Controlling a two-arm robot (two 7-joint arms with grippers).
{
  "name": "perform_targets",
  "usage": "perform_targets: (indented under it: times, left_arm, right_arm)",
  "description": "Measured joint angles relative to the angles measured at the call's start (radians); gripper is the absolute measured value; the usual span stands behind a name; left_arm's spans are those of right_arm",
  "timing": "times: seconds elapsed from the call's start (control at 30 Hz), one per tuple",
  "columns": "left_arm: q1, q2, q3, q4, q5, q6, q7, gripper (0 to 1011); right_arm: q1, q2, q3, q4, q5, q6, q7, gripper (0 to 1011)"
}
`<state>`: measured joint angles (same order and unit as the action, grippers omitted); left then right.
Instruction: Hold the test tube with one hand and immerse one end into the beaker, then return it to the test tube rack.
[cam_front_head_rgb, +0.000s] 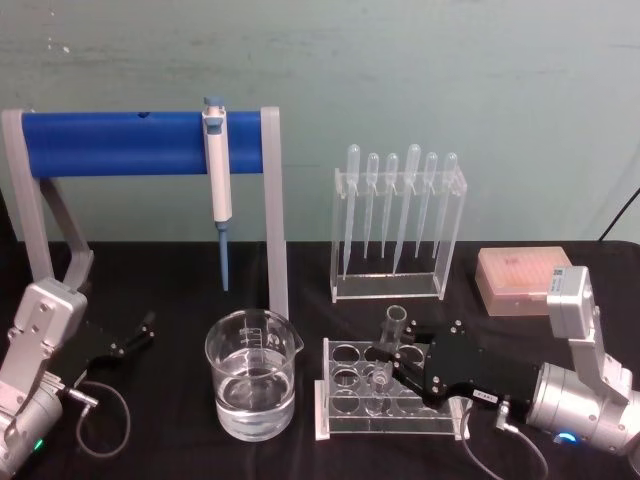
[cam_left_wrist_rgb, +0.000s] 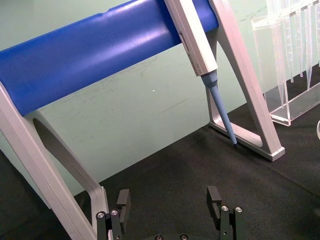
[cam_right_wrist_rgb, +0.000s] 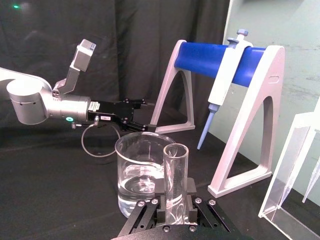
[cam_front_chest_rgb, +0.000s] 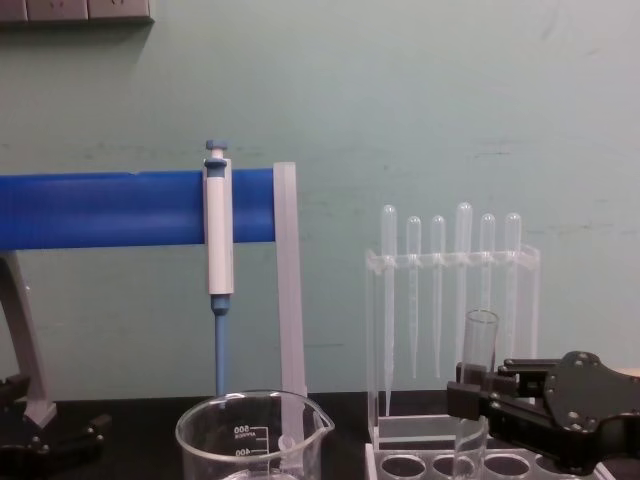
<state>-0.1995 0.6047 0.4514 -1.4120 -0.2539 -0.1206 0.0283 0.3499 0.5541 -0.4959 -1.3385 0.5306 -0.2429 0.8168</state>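
Note:
The clear test tube (cam_front_head_rgb: 391, 328) stands tilted in a hole of the clear tube rack (cam_front_head_rgb: 338, 398), its lower end still inside the rack. My right gripper (cam_front_head_rgb: 386, 358) reaches in from the right and is shut on the tube's middle; in the right wrist view the test tube (cam_right_wrist_rgb: 175, 172) sits between the fingers (cam_right_wrist_rgb: 191, 209). In the chest view the tube's (cam_front_chest_rgb: 481, 340) rim rises above the right gripper (cam_front_chest_rgb: 478, 390). The beaker (cam_front_head_rgb: 250, 385), part filled with clear liquid, stands just left of the rack. My left gripper (cam_left_wrist_rgb: 168, 200) is open and empty, parked at the far left (cam_front_head_rgb: 140, 335).
A white-and-blue pipettor (cam_front_head_rgb: 216, 170) hangs on a blue-barred stand (cam_front_head_rgb: 120, 142) behind the beaker. An acrylic holder with several plastic pipettes (cam_front_head_rgb: 398, 215) stands behind the rack. A pink tip box (cam_front_head_rgb: 520, 280) sits at the back right. Black cloth covers the table.

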Motion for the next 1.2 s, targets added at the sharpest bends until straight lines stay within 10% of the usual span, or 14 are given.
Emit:
perform_targets:
  times: [0.53, 1.2]
  left_arm:
    - [0.0, 0.0, 0.0, 0.0, 0.0, 0.0, 0.0, 1000]
    - [0.0, 0.0, 0.0, 0.0, 0.0, 0.0, 0.0, 1000]
  right_arm:
    - [0.0, 0.001, 0.001, -0.001, 0.001, 0.002, -0.001, 239]
    - [0.0, 0.002, 0.001, -0.002, 0.003, 0.003, -0.002, 856]
